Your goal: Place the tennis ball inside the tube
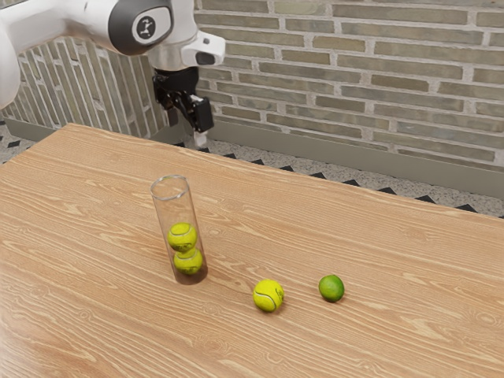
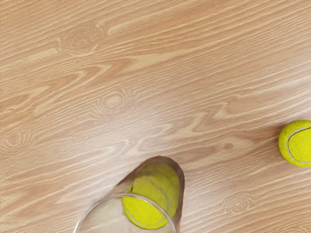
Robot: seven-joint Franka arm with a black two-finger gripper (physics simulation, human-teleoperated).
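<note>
The black gripper [image 1: 189, 121] hangs over the table, high up and well away from the balls, its two fingers apart with nothing held. A clear tube [image 1: 178, 214] stands upright on the table with two yellow tennis balls [image 1: 183, 237] stacked inside. To the exterior view's right of it, a loose tennis ball [image 1: 268, 295] rests on the wood. The wrist view looks down on the rim of the tube [image 2: 138, 196], a ball inside it [image 2: 146, 211] and the loose tennis ball [image 2: 297, 143].
A green lime [image 1: 331, 288] lies on the wooden table [image 1: 378, 236], a short way past the loose ball toward the exterior view's right. Behind the table is a brick wall [image 1: 354, 79].
</note>
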